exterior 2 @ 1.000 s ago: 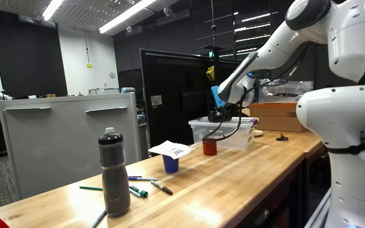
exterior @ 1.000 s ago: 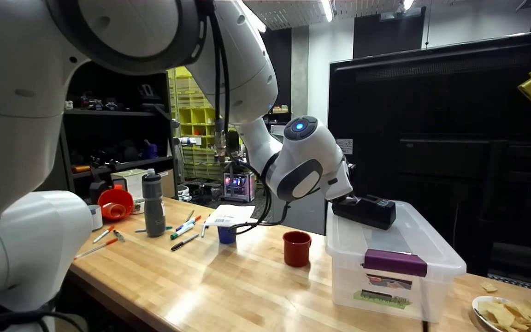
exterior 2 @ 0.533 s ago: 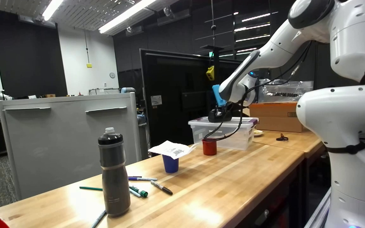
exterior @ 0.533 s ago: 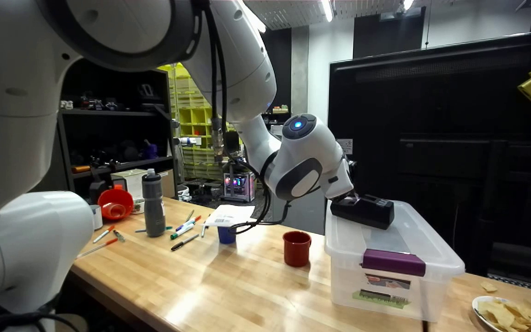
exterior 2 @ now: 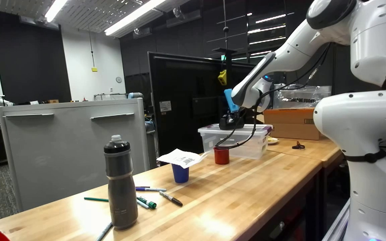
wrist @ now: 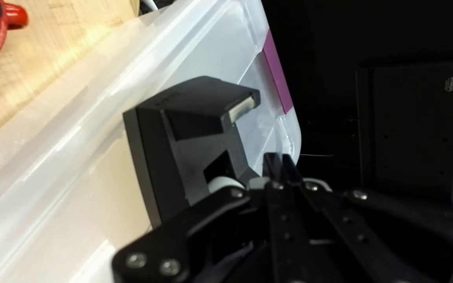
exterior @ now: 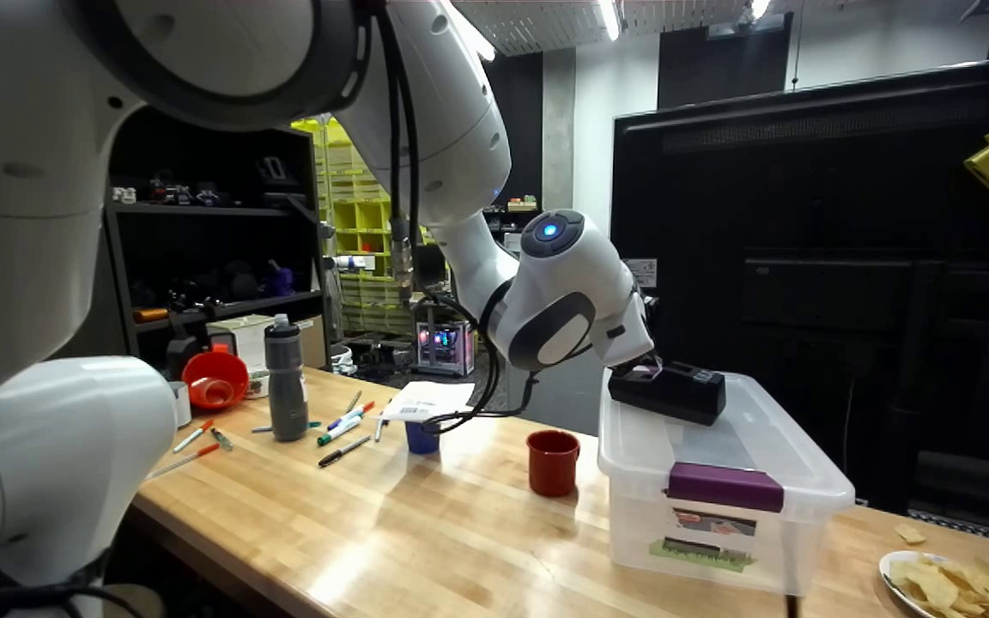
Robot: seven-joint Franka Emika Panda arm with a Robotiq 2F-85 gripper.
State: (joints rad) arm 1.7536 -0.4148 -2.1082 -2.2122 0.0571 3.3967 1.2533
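The gripper (wrist: 282, 167) had its fingers pressed together; in the wrist view the black tape dispenser (wrist: 195, 147) lay at nine o'clock from them, on the lidded plastic box (exterior: 756, 435); the box's label (exterior: 713, 522) was too small to read; in an exterior view "TODAY" stood on a plastic bag (exterior 2: 303, 96).

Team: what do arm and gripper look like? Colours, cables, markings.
Glossy white arm, rounded segments, dark grey trim. A dark round button pad on the wrist has a blue light. Black cables run alongside, with a silver connector. A bright blue part sits by the wrist. The gripper is black with silver screws.
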